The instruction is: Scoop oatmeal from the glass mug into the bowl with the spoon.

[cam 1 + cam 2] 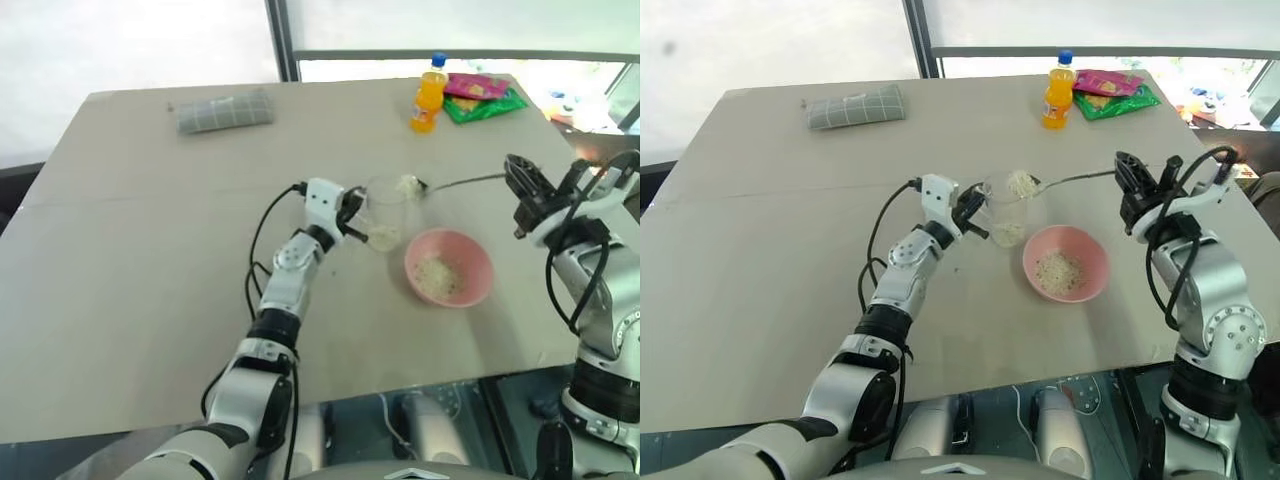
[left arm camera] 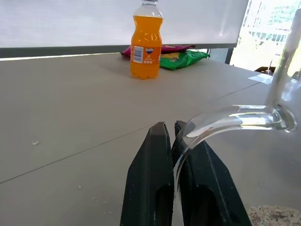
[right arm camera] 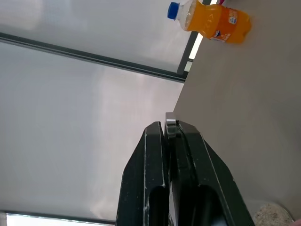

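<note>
The clear glass mug (image 1: 385, 208) stands mid-table with oatmeal (image 1: 383, 237) in its bottom. My left gripper (image 2: 170, 129) is shut on the mug's handle (image 2: 225, 120), reaching it from the mug's left side. The silver spoon (image 1: 1080, 178) lies level over the mug's rim, its small bowl heaped with oatmeal (image 1: 1021, 183). My right gripper (image 1: 1130, 180) is shut on the far end of the spoon's handle (image 3: 170, 123), to the right of the mug. The pink bowl (image 1: 478, 285) sits just right of and nearer than the mug, with a patch of oatmeal (image 1: 438, 275) inside.
An orange bottle (image 1: 428, 95) and bright snack packets (image 1: 483, 98) stand at the table's far right. A grey folded cloth (image 1: 225, 110) lies at the far left. The table's front edge (image 1: 400, 385) runs close below the bowl.
</note>
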Tool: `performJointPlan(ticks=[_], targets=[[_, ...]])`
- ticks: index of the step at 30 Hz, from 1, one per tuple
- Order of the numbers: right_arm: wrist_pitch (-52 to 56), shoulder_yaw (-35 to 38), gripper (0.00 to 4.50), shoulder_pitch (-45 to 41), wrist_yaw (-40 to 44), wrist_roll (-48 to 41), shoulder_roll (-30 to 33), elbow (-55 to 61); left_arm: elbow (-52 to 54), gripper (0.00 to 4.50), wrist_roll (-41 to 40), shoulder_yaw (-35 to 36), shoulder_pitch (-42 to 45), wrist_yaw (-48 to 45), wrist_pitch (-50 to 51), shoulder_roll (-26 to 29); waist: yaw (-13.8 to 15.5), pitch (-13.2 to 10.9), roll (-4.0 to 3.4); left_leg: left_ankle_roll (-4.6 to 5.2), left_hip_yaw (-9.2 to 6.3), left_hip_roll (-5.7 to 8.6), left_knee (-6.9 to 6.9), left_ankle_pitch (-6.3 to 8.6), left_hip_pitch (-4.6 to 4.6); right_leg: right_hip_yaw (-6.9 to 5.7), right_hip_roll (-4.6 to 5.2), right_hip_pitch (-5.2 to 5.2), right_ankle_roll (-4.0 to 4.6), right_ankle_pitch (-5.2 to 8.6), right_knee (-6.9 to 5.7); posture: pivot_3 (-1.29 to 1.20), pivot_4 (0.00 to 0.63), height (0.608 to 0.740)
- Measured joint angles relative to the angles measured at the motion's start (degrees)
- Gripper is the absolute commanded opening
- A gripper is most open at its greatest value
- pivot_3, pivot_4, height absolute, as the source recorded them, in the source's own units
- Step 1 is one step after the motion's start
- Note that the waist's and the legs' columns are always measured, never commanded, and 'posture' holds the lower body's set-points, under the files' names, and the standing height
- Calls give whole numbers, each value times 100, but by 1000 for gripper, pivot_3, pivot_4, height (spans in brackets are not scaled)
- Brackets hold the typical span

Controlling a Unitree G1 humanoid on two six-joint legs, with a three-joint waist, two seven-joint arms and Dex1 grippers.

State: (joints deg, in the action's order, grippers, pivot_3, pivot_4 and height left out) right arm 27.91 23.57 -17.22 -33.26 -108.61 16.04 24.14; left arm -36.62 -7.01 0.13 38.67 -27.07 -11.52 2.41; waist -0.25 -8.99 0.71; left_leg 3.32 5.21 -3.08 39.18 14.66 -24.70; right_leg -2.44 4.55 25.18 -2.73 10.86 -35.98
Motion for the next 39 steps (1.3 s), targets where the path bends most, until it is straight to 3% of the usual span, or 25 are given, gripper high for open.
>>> performJointPlan(ticks=[24, 32, 39], targets=[[-1090, 230, 0, 2043, -101, -140, 198, 1633, -796, 30, 5, -21, 484, -514, -258, -65, 99, 1, 2, 1, -9, 4, 7, 1, 4, 4, -2, -9, 0, 0, 2, 0, 150, 740], [-1077, 344, 0, 2504, -82, -119, 769, 1702, -819, 30, 7, -19, 491, -532, -259, -51, 103, 1, 2, 1, -11, 5, 10, 1, 6, 6, -3, -12, -1, 0, 2, 0, 150, 740], [-783, 333, 0, 2174, 5, 213, 1823, 1554, -835, 30, 8, -20, 491, -533, -272, -56, 104, 2, 3, 2, -13, 8, 14, 1, 8, 8, -4, -15, 0, 0, 2, 0, 150, 740]])
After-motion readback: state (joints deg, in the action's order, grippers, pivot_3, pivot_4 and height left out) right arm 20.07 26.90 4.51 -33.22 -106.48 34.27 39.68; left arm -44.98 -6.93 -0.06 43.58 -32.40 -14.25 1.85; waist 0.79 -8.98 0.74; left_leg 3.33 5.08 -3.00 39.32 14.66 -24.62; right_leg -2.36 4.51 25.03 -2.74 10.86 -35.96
